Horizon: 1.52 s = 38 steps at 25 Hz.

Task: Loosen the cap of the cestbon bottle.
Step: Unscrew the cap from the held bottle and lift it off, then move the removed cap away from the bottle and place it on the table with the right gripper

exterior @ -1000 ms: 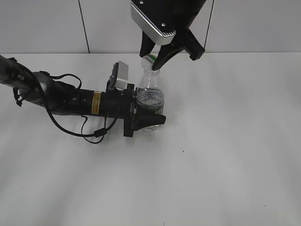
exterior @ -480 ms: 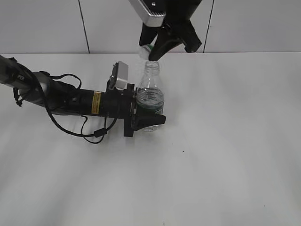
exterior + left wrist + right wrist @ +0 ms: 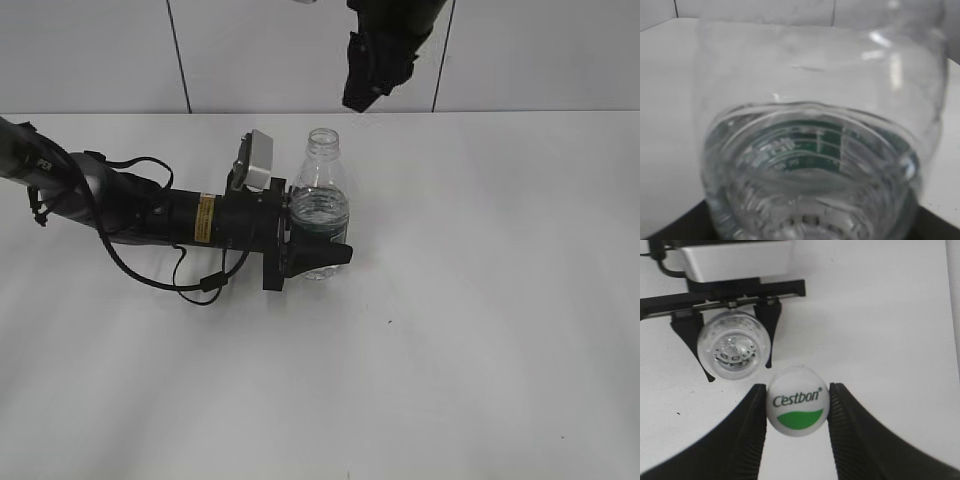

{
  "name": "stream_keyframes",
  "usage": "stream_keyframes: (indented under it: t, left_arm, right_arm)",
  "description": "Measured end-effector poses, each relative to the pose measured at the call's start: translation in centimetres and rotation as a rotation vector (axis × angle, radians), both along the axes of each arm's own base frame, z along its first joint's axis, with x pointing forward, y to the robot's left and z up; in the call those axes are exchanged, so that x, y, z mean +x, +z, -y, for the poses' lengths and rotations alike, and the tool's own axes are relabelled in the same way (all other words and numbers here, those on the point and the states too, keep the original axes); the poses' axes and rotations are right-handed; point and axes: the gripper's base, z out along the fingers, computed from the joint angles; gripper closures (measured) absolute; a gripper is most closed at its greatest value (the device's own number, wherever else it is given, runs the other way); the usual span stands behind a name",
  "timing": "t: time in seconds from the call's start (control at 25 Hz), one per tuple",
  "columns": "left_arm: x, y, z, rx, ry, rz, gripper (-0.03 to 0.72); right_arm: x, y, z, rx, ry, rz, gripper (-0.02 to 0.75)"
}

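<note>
Standing upright on the counter, the cestbon bottle is being gripped by the left pincer, its neck bare; the raised right pincer is clenching the cap.

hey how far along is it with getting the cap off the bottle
Done: the cap is off; the bottle neck stands open. In hand: the right gripper pinches the cap above the table, while the left gripper clamps the bottle upright. Left: nothing of the loosening; the cap has no resting place yet.
</note>
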Motion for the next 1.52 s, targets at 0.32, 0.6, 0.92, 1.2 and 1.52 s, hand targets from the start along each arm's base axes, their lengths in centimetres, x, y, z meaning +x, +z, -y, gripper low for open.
stream_keyframes:
  t: [0.32,0.6,0.92,1.2,1.52]
  left_arm:
    - [0.0,0.0,0.0,-0.001,0.002,0.0,0.285]
    - [0.1,0.1,0.0,-0.007,0.016,-0.003,0.285]
    - [0.3,0.1,0.0,-0.012,0.037,-0.007,0.285]
    - [0.5,0.1,0.0,-0.018,0.063,-0.012,0.285]
    - [0.6,0.1,0.0,-0.019,0.069,-0.012,0.285]
  right_arm:
    - [2.4,0.1,3.7,0.119,-0.505,-0.095,0.445]
    - [4.8,0.1,9.3,0.239,-0.912,-0.164,0.445]
    - [5.3,-4.8,15.8,0.191,-1.193,-0.3,0.445]
    - [4.7,-9.5,18.2,0.187,-1.312,-0.337,0.445]
    - [3.1,-13.6,18.5,0.184,-1.366,-0.371,0.445]
